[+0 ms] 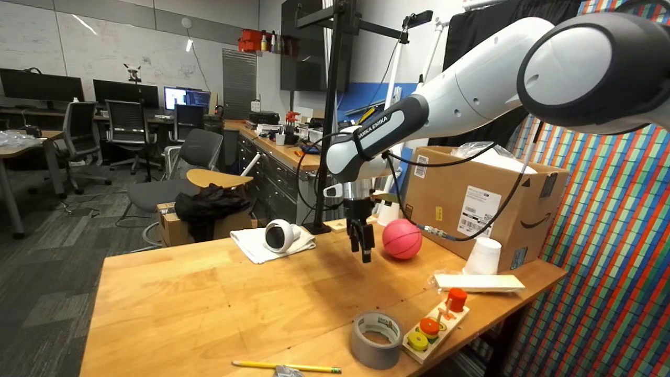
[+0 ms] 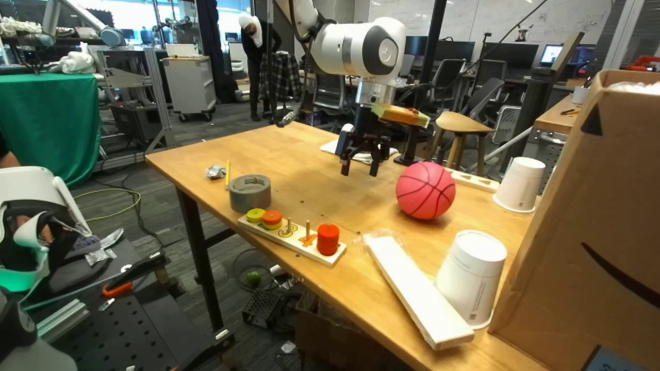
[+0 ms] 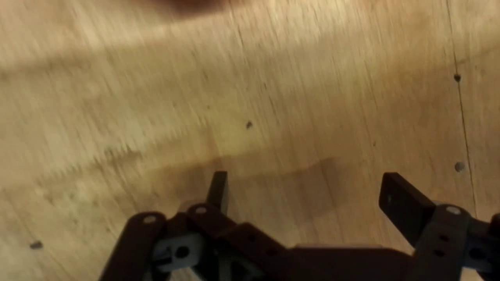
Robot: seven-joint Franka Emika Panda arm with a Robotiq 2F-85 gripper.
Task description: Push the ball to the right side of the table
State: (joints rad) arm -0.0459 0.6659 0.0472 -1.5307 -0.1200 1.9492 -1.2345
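Observation:
The pink ball with black lines (image 1: 402,239) rests on the wooden table (image 1: 183,298); it also shows in an exterior view (image 2: 426,190). My gripper (image 1: 361,252) points down above the table, beside the ball and apart from it, as an exterior view (image 2: 359,169) shows. In the wrist view my gripper (image 3: 306,175) has its two fingers wide apart with only bare wood between them. A blurred dark red shape (image 3: 191,4) cuts the top edge of the wrist view; it may be the ball, but most of it is out of frame.
A large cardboard box (image 1: 445,188), white cups (image 1: 482,256) (image 2: 520,183) and a white slab (image 2: 412,288) stand near the ball. A peg toy (image 2: 294,237), a tape roll (image 2: 250,193) and a pencil (image 1: 285,366) lie along one edge. A cloth (image 1: 256,251) holds a white device (image 1: 280,235).

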